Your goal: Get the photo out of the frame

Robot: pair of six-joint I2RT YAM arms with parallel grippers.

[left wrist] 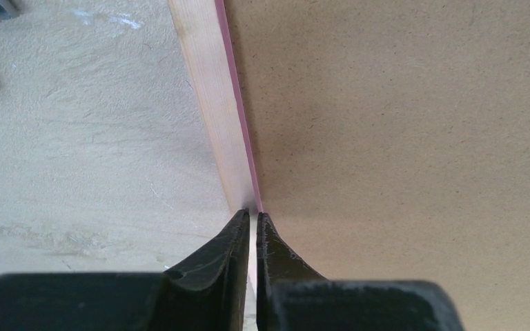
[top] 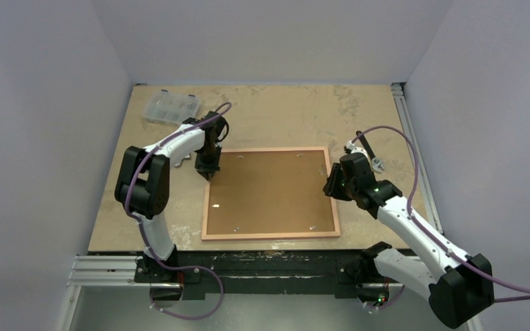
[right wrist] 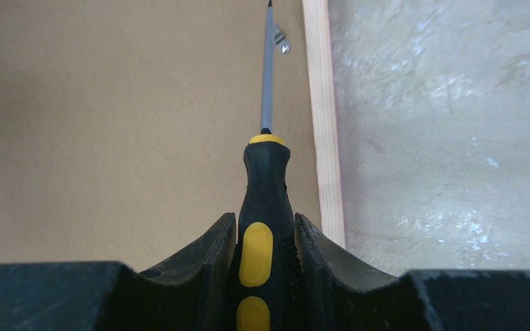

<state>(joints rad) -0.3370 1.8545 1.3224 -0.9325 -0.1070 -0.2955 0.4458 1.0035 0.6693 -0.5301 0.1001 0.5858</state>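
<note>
Progress: early stage. Backing board (top: 269, 193) sits in the frame (top: 269, 235), back side up. Photo not visible, presumably underneath.
Left to do: free the clips, lift the board, pull the photo.
Box: clear plastic box (top: 172, 107) at the table's (top: 283, 110) 11 o'clock, well apart from the work.
Left arm: reaches to the frame's 10 o'clock corner, wrist pitched down. Left gripper (left wrist: 252, 219) has its jaws together on nothing, tips at the seam between pale rim and board.
Frame: flat near table centre, biased toward 6 o'clock.
Right arm: comes in from 4 o'clock to the frame's 3 o'clock edge. Right gripper (right wrist: 266, 231) is clamped on a screwdriver (right wrist: 267, 172) by its handle. The blade reaches past a clip (right wrist: 281, 40) just inside the rim; contact or not, can't tell.
</note>
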